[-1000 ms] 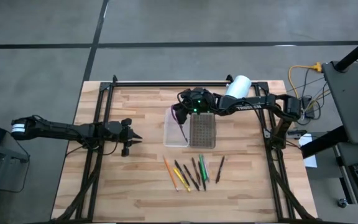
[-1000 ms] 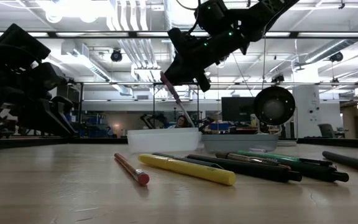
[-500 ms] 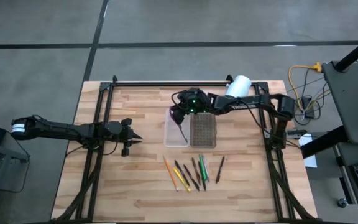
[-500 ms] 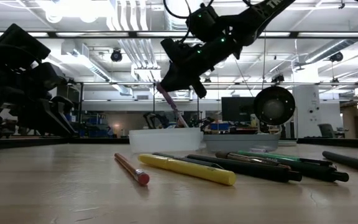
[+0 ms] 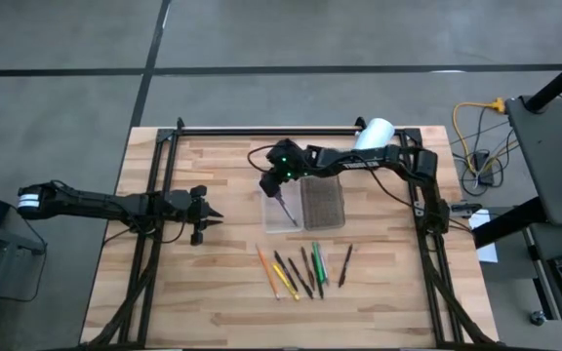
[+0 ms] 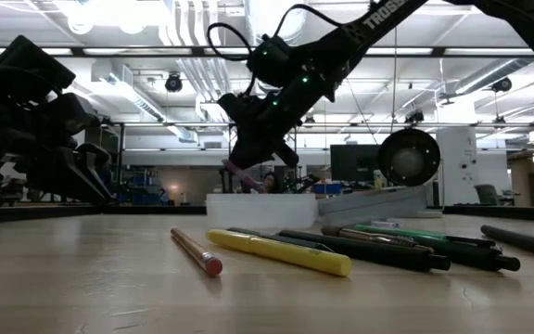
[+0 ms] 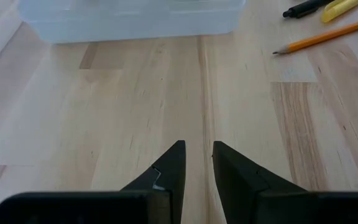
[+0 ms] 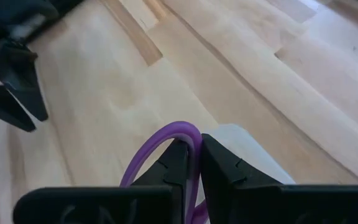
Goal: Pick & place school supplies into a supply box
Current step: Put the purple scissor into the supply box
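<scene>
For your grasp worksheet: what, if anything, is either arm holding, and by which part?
The right gripper holds the scissors by a purple handle loop, over the box. The left gripper holds nothing.

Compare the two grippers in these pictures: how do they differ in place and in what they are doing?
The right gripper is over the supply box; the left gripper is apart from it, over bare table. The right gripper is shut on the purple-handled scissors; the left gripper holds nothing, its fingers narrowly parted. In the low view the right gripper hangs just above the box. Both are dark two-finger grippers.
</scene>
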